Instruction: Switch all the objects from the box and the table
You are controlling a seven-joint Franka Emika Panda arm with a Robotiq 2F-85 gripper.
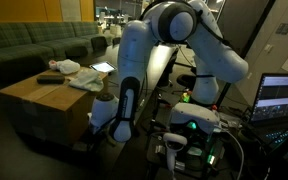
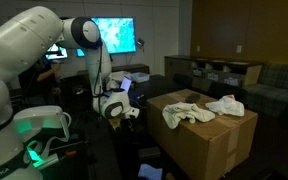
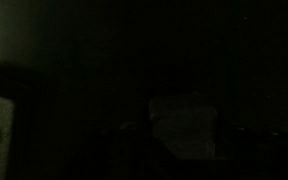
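Two white rags [image 2: 189,113] top the box [image 2: 209,145] in an exterior view; a dark block [image 1: 50,77] shows in an exterior view. The wrist view is near-black, so whether the gripper [image 2: 134,113] is spread or pinching cannot be told.

I had the box [image 1: 39,93] standing before the sofa [image 1: 29,45], and on its closed top lay a cloth rag [image 2: 184,113] nearer the arm [image 2: 94,60], a second rag [image 2: 227,104] beyond it, and a flat block [image 1: 51,77] beside them. The gripper [image 2: 132,112] hung low just beside the box, between it and the robot base [image 2: 29,135]; a laptop [image 1: 281,98] stood on the arm's far side.
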